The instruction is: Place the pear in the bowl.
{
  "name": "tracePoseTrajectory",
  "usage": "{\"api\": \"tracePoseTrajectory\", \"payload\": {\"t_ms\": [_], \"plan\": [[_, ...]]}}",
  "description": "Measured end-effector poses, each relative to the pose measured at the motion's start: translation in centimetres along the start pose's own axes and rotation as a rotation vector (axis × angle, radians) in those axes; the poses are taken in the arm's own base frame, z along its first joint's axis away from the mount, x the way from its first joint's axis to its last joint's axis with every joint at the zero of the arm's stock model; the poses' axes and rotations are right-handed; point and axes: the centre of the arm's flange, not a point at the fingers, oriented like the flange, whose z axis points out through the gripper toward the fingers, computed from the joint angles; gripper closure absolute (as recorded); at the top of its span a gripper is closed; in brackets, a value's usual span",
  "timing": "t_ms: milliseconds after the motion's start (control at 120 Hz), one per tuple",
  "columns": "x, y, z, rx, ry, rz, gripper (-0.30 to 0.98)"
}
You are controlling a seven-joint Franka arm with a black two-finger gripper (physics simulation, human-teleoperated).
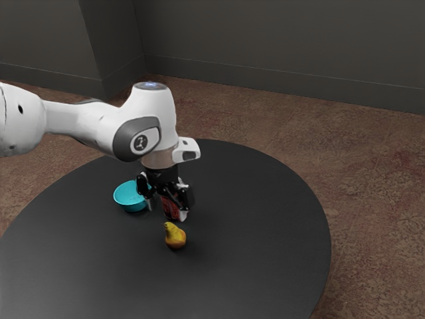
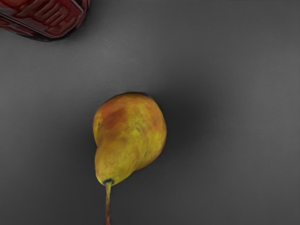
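My gripper (image 1: 167,208) is open in the exterior view, its fingers spread apart with no object held. The yellow-orange pear (image 1: 175,236) lies on the table, lower in that view than the fingertips and apart from them. From the wrist camera, the pear (image 2: 130,133) is seen from above, its stem sticking out from the narrow end. The turquoise bowl (image 1: 124,201) stands to the exterior view's left of the gripper, its right side partly hidden by the hand.
A red can (image 1: 172,210) stands close to the bowl and pear, partly covered by my gripper in the exterior view; the wrist view shows part of the red can (image 2: 51,18). The round black table (image 1: 265,232) ends in a curved edge.
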Motion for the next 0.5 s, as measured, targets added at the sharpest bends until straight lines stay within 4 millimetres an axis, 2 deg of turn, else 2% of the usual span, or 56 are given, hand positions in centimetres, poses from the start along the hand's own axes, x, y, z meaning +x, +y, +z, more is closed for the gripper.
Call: {"api": "tracePoseTrajectory", "payload": {"t_ms": [150,292,500], "plan": [[1.2,-1.7,1.8,-0.005,0.007,-0.075,0.00],[1.8,-1.7,4.1,-0.002,-0.005,-0.108,0.00],[2.5,-2.5,6.3,-0.012,-0.021,-0.162,0.00]]}}
